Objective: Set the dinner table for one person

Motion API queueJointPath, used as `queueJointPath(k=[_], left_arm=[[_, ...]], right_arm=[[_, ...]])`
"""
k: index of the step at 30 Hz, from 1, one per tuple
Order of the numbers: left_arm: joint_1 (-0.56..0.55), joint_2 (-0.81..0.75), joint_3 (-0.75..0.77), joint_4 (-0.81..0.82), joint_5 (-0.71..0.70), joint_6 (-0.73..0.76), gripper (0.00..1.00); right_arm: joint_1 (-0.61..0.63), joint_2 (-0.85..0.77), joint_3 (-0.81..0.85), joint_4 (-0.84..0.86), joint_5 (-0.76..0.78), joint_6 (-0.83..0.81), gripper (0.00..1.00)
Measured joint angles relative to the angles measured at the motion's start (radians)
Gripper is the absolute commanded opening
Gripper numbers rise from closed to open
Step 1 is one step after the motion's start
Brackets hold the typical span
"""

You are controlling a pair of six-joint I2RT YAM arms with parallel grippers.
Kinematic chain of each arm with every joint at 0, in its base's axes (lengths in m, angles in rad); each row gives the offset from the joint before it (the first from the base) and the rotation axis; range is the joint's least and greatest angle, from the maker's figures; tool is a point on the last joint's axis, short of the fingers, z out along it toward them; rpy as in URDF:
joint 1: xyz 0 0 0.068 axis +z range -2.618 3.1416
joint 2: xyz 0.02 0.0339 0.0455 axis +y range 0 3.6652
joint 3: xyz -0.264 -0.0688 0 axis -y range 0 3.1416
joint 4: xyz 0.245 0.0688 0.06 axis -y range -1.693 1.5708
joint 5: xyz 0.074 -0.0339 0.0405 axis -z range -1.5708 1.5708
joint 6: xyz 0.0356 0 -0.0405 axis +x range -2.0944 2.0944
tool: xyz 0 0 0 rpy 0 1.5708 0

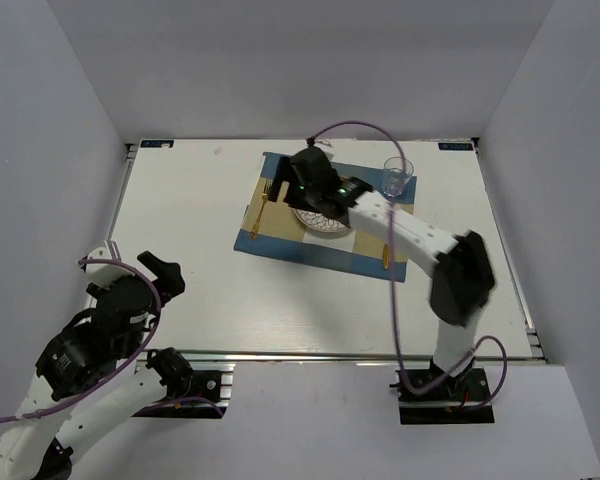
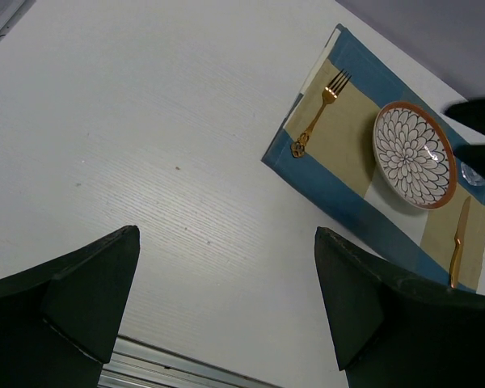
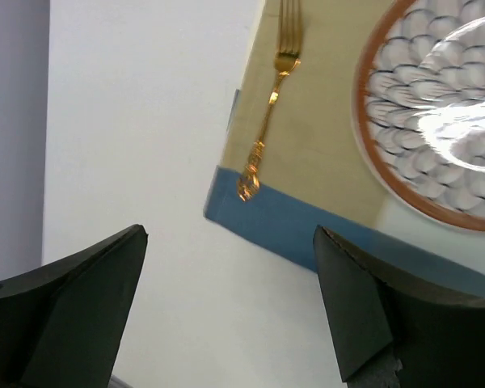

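Hovering | right claw (image 3: 230, 233) spread wide | dinner table (image 3: 129, 121) beneath, apart

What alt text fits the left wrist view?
A blue-and-tan placemat lies at upper right on the white table, carrying a gold fork, a patterned orange-rimmed plate and a gold knife side by side. The left gripper frames the bottom edge, open and empty.

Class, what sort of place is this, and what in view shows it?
Probably a robot test cell, not a home: plain walls box in the dinner table, a left arm and right arm are mounted at its near edge, and one placemat holds a plate and fork.
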Motion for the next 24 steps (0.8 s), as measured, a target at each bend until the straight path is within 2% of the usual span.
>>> queueJointPath(k=[4,7,14,19,24], left_arm=[[0.000,-0.014,0.000,-0.003,-0.001,-0.005,0.98],[0.000,-0.019,0.000,-0.011,-0.008,-0.018,0.98],[0.000,-0.019,0.001,-0.031,-0.024,-0.050,0.98],[0.000,-0.021,0.003,-0.045,-0.032,-0.080,0.98],[0.000,-0.034,0.003,-0.050,-0.043,-0.095,0.98]], right_arm=[[0.006,-0.430,-0.337,0.017,0.092,-0.142,0.89],[0.006,-0.707,-0.499,-0.066,0.183,-0.207,0.89],[0.003,-1.203,-0.671,-0.376,0.317,-0.272,0.89],[0.003,-1.405,-0.677,-0.553,0.370,-0.270,0.89],[0.003,-1.461,-0.676,-0.671,0.393,-0.262,0.89]])
